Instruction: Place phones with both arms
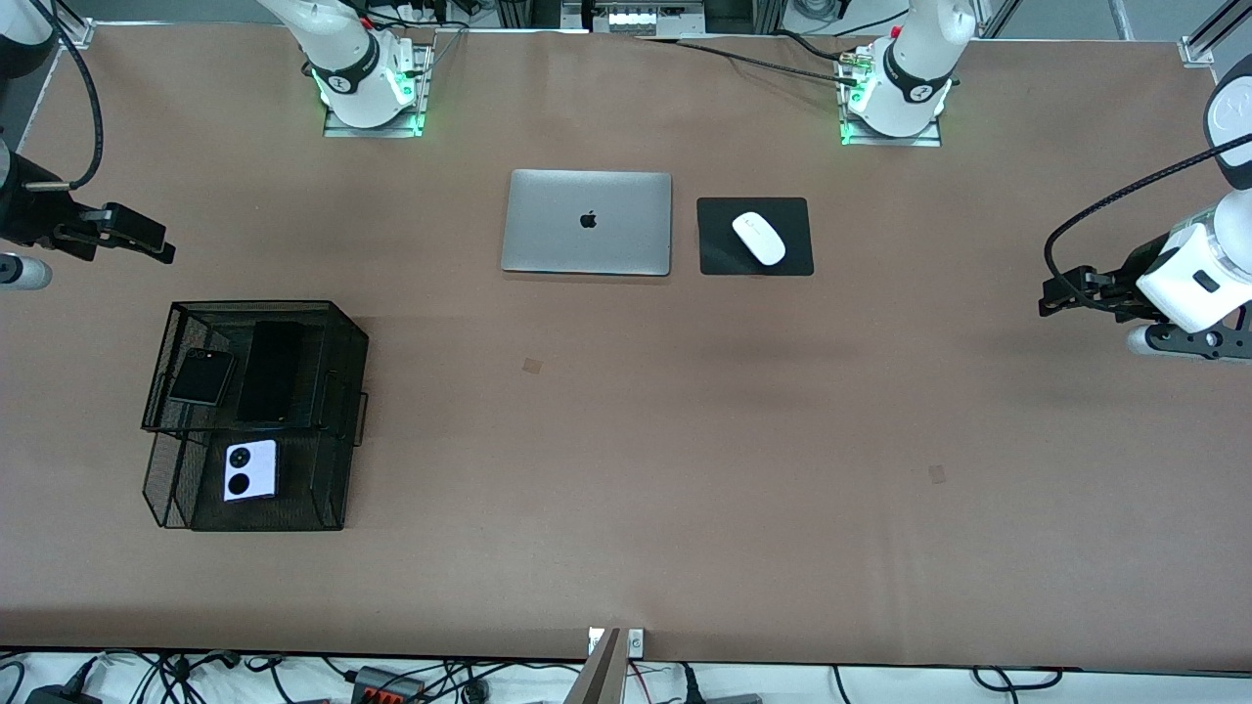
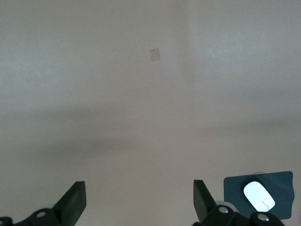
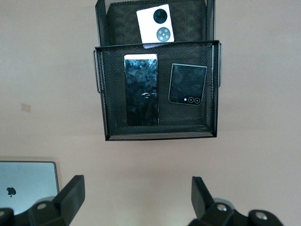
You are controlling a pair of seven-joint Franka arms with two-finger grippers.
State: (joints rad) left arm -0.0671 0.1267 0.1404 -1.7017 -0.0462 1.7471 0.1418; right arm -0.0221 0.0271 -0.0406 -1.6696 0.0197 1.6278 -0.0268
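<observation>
Brown table [image 1: 626, 440]: three phones [image 1: 270, 372] in one mesh rack [image 1: 347, 411]; both grippers' jaws wide open, empty.

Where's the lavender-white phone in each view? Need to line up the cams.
Front view: lavender-white phone lies in the lower tier of the black mesh tray, toward the right arm's end of the table.
Left wrist view: not in it.
Right wrist view: phone in the lower tier, beside the upper tier's rim.
Shared landmark: the long black phone on the upper tier.
</observation>
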